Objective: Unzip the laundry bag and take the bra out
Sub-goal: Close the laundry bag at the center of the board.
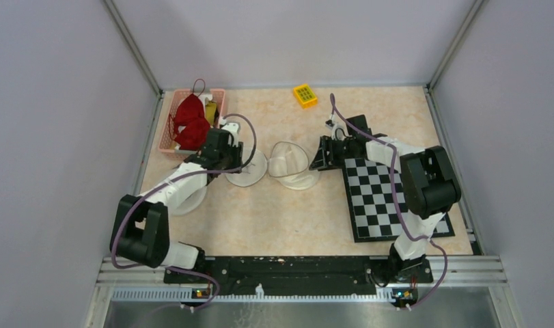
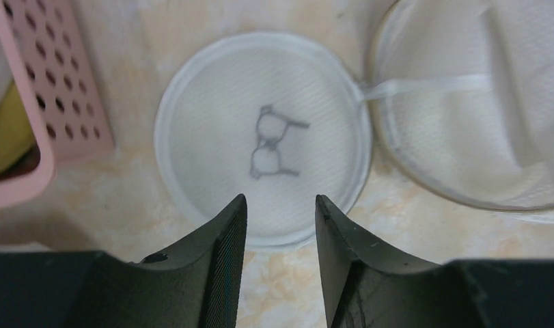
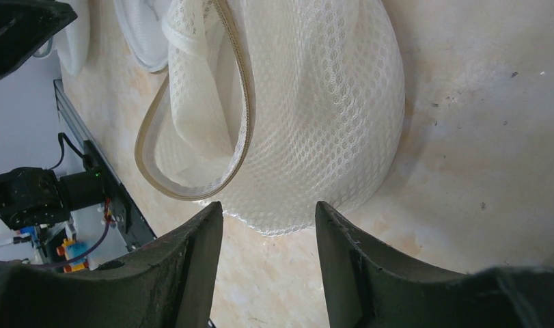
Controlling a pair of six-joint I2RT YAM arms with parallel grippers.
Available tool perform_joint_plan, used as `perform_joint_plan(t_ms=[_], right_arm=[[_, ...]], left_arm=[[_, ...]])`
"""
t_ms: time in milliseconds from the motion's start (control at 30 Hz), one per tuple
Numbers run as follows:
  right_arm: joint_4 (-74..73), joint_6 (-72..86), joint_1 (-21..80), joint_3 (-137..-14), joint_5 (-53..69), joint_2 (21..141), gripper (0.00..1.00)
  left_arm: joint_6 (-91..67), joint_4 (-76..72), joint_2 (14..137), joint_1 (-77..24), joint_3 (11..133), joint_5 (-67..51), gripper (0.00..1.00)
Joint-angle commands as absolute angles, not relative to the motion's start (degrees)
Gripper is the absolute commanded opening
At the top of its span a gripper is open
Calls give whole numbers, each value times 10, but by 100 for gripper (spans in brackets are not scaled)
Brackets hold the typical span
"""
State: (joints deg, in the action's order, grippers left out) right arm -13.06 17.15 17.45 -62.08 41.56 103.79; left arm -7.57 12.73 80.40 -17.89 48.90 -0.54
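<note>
Left gripper [image 1: 231,154], seen from above, hangs at the edge of a round white mesh disc [image 1: 250,171] on the counter [image 1: 281,219]. A pink basket [image 1: 166,137] stands just to its left, and the red bra [image 1: 190,121] lies in that basket. The right gripper [image 1: 322,154] points at the white mesh laundry bag [image 1: 291,164], which lies between the two grippers. A checkerboard mat [image 1: 390,198] lies under the right arm.

On the left wrist camera the left gripper [image 2: 279,205] has its fingers [image 2: 226,232] moderately parted with nothing between them. The disc [image 2: 264,82] lies just ahead of the tips and bears a small dark drawing [image 2: 270,140] in its middle. The basket [image 2: 62,89] is off to the left. The laundry bag [image 2: 465,143] is to the right, joined to the disc's rim by a white strap [image 2: 424,86].

On the right wrist camera the right gripper [image 3: 268,208] is likewise open and empty. The laundry bag [image 3: 322,102] lies just beyond its tips, slumped on the counter [image 3: 479,137], and its zip edge [image 3: 245,89] gapes wide.
</note>
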Motion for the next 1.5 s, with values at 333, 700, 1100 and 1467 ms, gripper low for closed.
perform_joint_plan(t_ms=[333,700,1100,1467], right_arm=[[-140,152,173,-659,399,1009,52],[-141,156,173,-661,402,1034,52],[-129,170,176,-640,417,1052,52],[-117,175,181,-631,433,1059,51]], left_arm=[[-98,56,880,-83,467,11,48],[-83,55,957,-91,487,4,38],[-54,80,914,-110,527,-33,0],[-5,74,795,-176,582,-81,0]])
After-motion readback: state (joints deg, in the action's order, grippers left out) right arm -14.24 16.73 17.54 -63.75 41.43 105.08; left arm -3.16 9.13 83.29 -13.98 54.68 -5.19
